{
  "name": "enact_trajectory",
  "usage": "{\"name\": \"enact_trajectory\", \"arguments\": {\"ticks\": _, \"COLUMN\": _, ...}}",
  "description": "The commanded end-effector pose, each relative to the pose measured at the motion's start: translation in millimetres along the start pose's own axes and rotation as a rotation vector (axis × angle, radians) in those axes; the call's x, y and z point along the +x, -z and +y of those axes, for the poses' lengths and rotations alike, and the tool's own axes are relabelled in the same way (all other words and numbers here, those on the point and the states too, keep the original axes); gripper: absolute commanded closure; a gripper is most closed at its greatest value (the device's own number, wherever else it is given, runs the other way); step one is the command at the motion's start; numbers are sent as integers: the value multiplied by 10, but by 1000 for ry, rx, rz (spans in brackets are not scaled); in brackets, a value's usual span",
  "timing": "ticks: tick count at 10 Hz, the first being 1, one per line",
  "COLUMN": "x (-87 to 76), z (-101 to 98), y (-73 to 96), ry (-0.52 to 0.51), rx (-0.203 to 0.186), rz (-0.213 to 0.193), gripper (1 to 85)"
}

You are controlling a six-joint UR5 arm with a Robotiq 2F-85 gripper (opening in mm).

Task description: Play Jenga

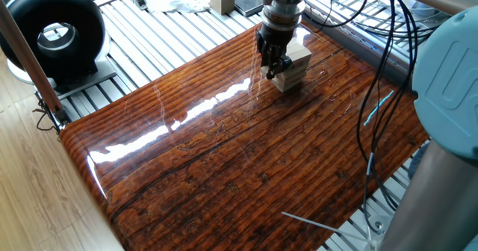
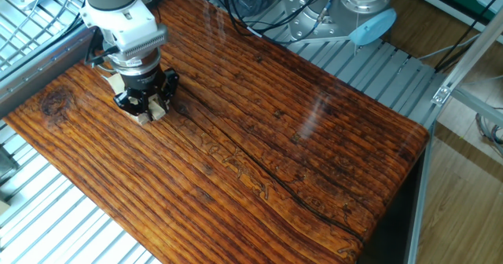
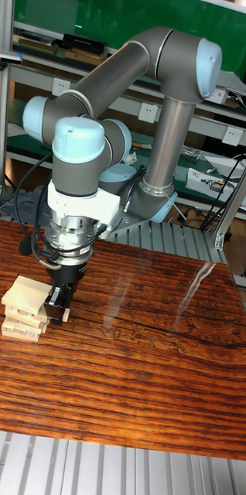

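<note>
At the far corner of a glossy wooden table (image 1: 224, 154), a robot gripper (image 1: 275, 66) presses against a small Jenga tower (image 1: 293, 68).
Its dark fingers (image 3: 58, 300) point straight down beside the stacked pale blocks, touching the tower's lower layers; whether the jaws grip a block cannot be told, since the fingers hide the gap.

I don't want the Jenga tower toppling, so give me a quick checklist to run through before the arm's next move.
1. Tower standing on the table: ok, layers stacked, top block slightly askew.
2. Gripper at the tower's side, low by the lower layers: ok.
3. Jaws shut on a block: cannot tell, the fingers hide the gap.
4. Table free along the pull-out side: ok, bare wood there.
5. Cables away from the tower: ok, they hang at the far edge.
</note>
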State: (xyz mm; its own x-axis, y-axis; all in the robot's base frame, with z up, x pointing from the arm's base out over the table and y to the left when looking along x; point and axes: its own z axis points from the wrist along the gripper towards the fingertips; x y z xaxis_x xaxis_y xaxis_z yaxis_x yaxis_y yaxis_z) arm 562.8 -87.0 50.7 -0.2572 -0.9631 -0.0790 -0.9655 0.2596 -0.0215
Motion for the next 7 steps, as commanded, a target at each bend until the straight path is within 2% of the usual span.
{"name": "enact_trajectory", "arguments": {"ticks": 1, "x": -23, "z": -15, "y": 37, "ry": -10, "rx": 3, "rz": -3, "gripper": 493}}
{"name": "enact_trajectory", "arguments": {"ticks": 7, "x": -50, "z": -38, "y": 51, "ry": -15, "rx": 11, "rz": 0, "gripper": 530}}
